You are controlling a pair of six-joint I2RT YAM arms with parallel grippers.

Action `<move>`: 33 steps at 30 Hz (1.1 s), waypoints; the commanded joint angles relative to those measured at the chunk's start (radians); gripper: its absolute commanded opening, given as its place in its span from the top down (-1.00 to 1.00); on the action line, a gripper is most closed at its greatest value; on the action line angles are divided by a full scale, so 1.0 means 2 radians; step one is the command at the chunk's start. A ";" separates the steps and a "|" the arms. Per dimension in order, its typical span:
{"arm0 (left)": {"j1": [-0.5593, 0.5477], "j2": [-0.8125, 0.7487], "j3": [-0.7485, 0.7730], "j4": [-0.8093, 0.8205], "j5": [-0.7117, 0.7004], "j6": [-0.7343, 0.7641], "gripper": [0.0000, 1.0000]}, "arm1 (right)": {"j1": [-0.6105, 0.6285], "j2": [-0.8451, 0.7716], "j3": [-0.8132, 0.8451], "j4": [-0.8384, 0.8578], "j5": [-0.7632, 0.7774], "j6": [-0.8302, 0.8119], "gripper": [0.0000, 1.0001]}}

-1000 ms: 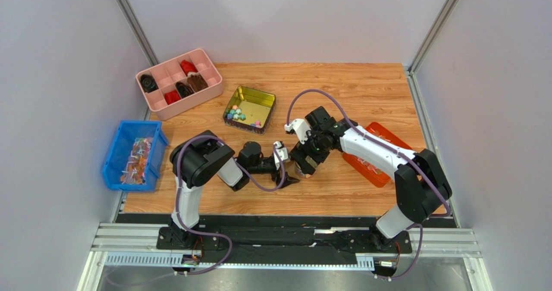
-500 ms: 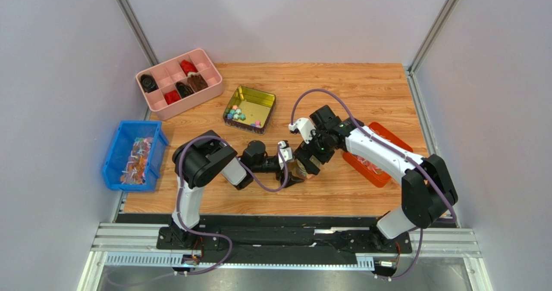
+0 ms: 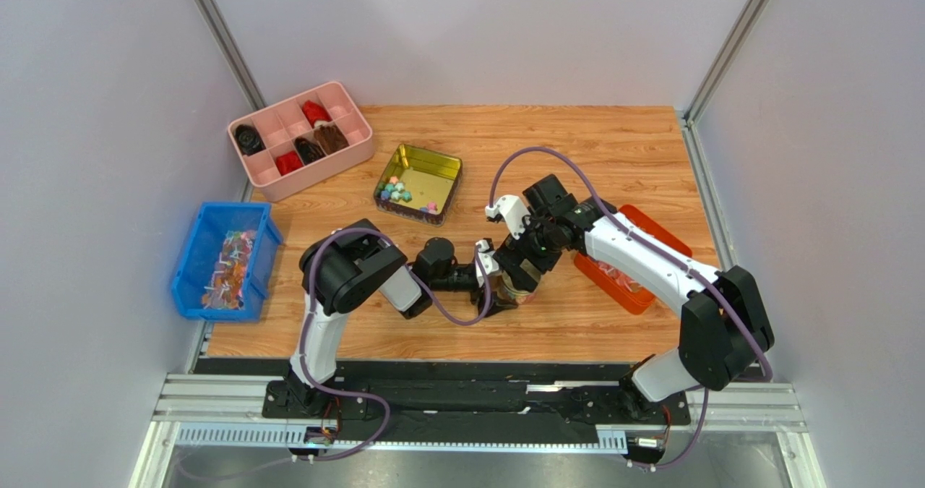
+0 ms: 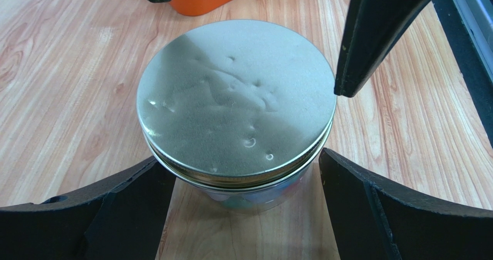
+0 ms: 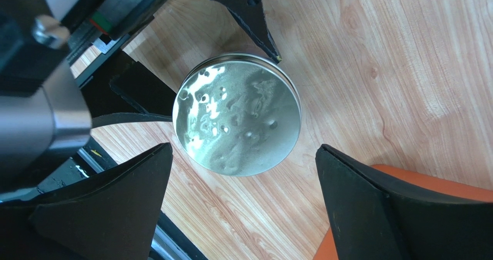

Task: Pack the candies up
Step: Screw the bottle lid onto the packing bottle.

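A clear jar with a dented silver lid (image 4: 237,98) stands on the wooden table, and pastel candies (image 4: 254,195) show through its wall. My left gripper (image 4: 246,173) is open, with a finger on each side of the jar's near part; I cannot tell if they touch it. My right gripper (image 5: 244,150) is open and hovers above the lid (image 5: 237,118). In the top view both grippers, left (image 3: 497,284) and right (image 3: 524,269), meet at the table's middle and hide most of the jar. More candies (image 3: 404,193) lie in a gold tin (image 3: 434,165).
A pink compartment tray (image 3: 261,130) with dark red and brown pieces stands at the back left. A blue bin (image 3: 193,252) of twist-wrapped sweets hangs off the left edge. An orange tray (image 3: 641,293) lies just right of the jar.
My left gripper has moved slightly right at the jar. My right gripper has shifted slightly right and stays above the jar.
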 commanded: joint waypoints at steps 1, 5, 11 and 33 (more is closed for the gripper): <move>-0.014 0.003 0.020 0.019 0.011 0.002 -0.98 | 0.004 -0.003 0.004 0.039 0.008 0.003 -0.95; -0.014 0.003 0.020 0.019 0.006 0.007 -0.98 | 0.003 0.001 0.002 0.045 0.017 0.004 -0.83; -0.015 0.003 0.018 0.021 0.004 0.007 -0.93 | 0.001 0.010 -0.003 0.060 0.031 0.018 -0.60; -0.014 0.000 0.015 0.025 -0.007 0.007 -0.90 | 0.014 0.023 -0.001 0.070 0.071 0.026 -0.47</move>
